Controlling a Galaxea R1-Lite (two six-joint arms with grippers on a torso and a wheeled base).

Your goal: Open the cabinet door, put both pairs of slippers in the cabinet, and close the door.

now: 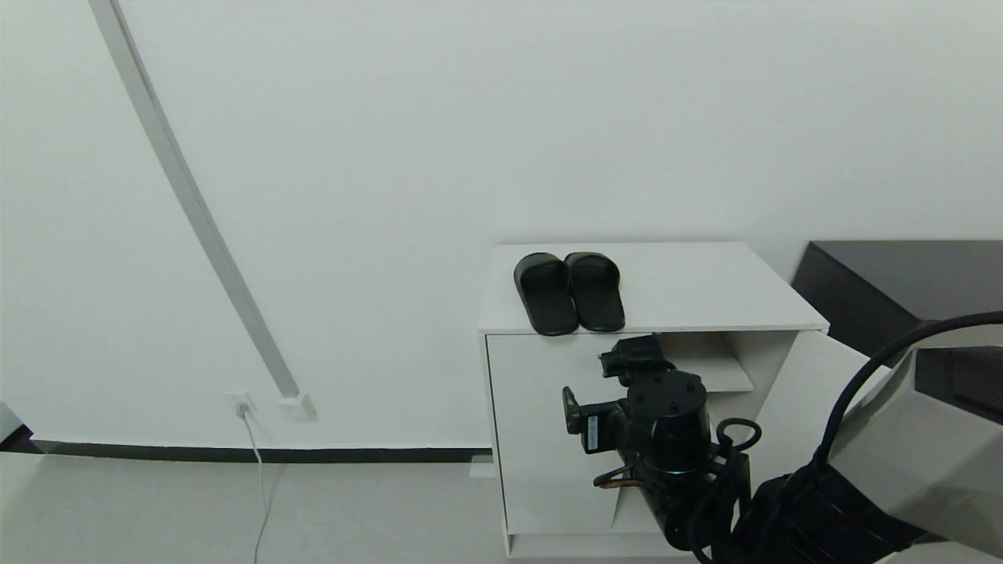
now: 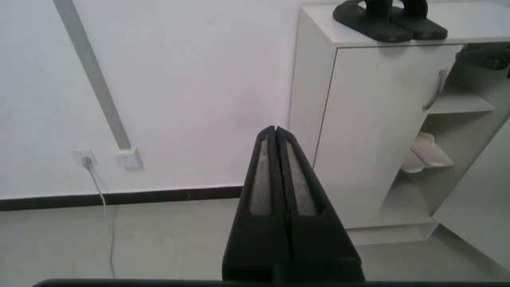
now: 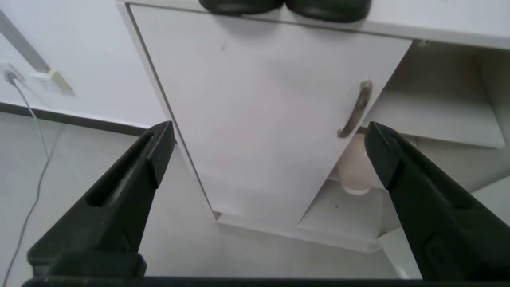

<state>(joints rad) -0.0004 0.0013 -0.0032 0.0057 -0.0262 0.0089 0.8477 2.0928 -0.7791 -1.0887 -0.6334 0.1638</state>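
A pair of black slippers lies on top of the white cabinet, near its left front edge. The cabinet's right door is swung open; the left door is closed, with its handle at its inner edge. A pale pair of slippers rests on a lower shelf inside. My right gripper is open, just in front of the closed door below the black slippers. It also shows near the cabinet's upper opening. My left gripper is shut on nothing, well back from the cabinet to its left.
A dark table stands right of the cabinet, behind the open door. A wall socket with a hanging cable and a slanted wall conduit are to the left. Bare floor lies left of the cabinet.
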